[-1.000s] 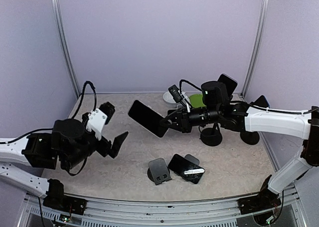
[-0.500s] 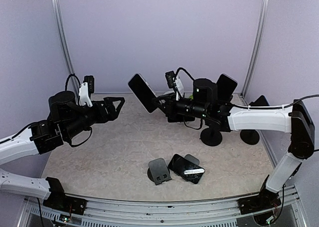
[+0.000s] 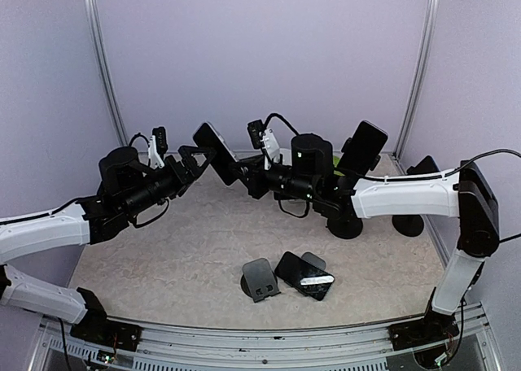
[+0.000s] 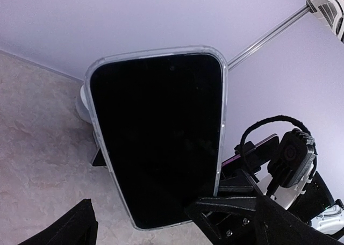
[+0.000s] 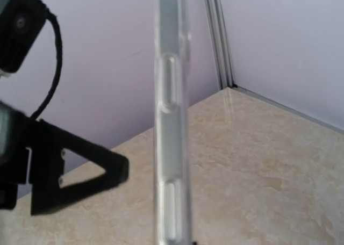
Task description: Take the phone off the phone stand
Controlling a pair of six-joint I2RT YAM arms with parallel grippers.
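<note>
We logged the phone lifted free, aloft over the bench, right end effector clamped on its lower edge, left end effector wide open and empty alongside; next, we judged, a handover grasp.

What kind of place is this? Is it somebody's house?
Probably not a house. It looks like a robot test booth: plain walls on metal posts, two robot arms bolted to a table, and phones and stands set out for practice.
</note>
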